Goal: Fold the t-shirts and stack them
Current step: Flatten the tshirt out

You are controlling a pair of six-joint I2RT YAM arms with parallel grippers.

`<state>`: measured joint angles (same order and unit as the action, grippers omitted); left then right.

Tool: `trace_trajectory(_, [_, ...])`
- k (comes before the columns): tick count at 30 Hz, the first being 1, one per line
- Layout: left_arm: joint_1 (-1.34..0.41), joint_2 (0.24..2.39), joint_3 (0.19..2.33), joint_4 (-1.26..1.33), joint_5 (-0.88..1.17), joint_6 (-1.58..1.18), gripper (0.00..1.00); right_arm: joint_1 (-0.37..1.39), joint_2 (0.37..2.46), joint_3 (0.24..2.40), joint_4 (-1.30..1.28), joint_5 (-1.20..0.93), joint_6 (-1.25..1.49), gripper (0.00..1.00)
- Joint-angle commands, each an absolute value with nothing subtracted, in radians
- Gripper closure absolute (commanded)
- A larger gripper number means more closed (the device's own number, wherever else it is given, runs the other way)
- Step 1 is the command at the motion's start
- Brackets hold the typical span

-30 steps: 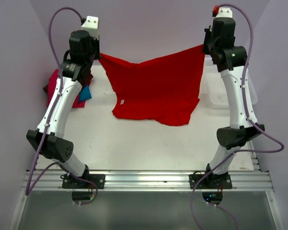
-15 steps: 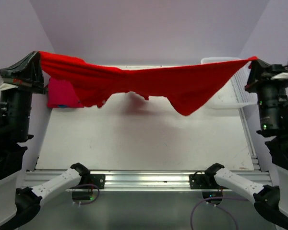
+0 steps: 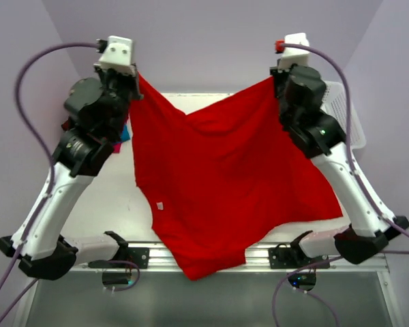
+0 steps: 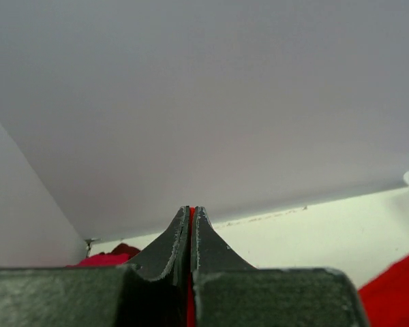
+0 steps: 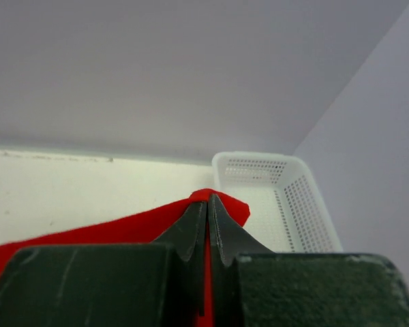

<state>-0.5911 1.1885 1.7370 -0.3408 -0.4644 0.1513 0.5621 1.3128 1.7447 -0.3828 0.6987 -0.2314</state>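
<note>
The large red t-shirt (image 3: 225, 184) hangs spread between both arms, above the bench (image 3: 109, 204). The left jaws are clenched on one top corner and the right jaws on the other. In the top view its lower edge covers the near bench edge. The white basket (image 3: 346, 112) stands at far right, and other shirts (image 4: 103, 259) lie at far left.

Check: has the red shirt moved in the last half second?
Yes. The shirt swung nearer: its hem now overlaps the front rail in view, having hung by the table's far edge.
</note>
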Motion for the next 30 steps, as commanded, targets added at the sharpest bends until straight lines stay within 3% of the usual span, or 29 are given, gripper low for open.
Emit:
trace_trajectory(1, [-0.588,1.235,1.7,-0.235,-0.531,0.204,1.0,0.554,1.367,1.767,-0.33,0.756,-0.235,1.0])
trace_trajectory(6, [-0.517,1.336,1.678,-0.207,-0.526,0.183,1.0,0.525,1.46,1.763,-0.341,0.759,-0.192,1.0])
trace_trajectory(12, [-0.518,1.293,1.681,-0.227,-0.535,0.186,1.0,0.535,1.321,1.667,-0.317,0.72,-0.157,1.0])
trace_trajectory(22, [-0.624,0.958,1.569,-0.281,-0.443,0.158,1.0,0.652,0.964,1.536,-0.284,0.647,-0.216,1.0])
trace_trajectory(30, [-0.621,0.89,1.723,-0.368,-0.312,0.115,1.0,0.652,0.808,1.549,-0.244,0.626,-0.267,1.0])
